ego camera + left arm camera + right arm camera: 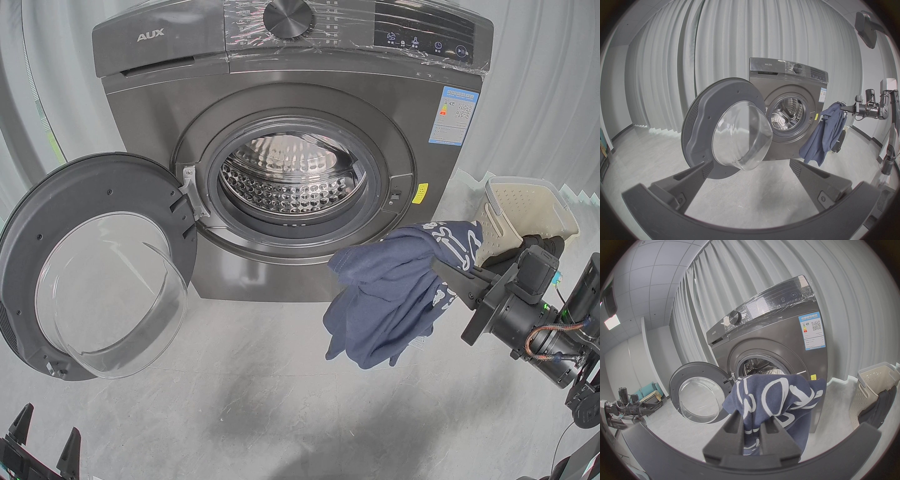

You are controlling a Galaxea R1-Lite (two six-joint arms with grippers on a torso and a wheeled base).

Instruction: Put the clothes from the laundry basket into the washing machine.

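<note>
Progress: early to middle, judged from how things lay; one garment was out of the basket but not yet in the machine.
Washing machine (287,81): its round door (94,262) stood swung wide open to the robot's left, and the drum (290,172) showed bare metal with no clothes visible inside.
Done: the door was open and a navy shirt (387,287) with white print had been lifted clear of the laundry basket (531,206).
Shirt: it hung in the air off the floor (250,387), in front of the machine's lower right corner, below and to the right of the drum opening.
Left to do: carry the shirt up and across into the drum and let it go, then fetch what remained.
Basket: it stood on the floor just beside the machine's right side, with a black garment (878,408) draped over its front rim.
Right gripper (753,427): its two fingers were closed tight on a fold of the navy shirt, the cloth bunched between them and the rest hanging below.
Left gripper (49,424): it was low and near the robot, well apart from the clothes, with fingers spread wide, holding and touching nothing.
</note>
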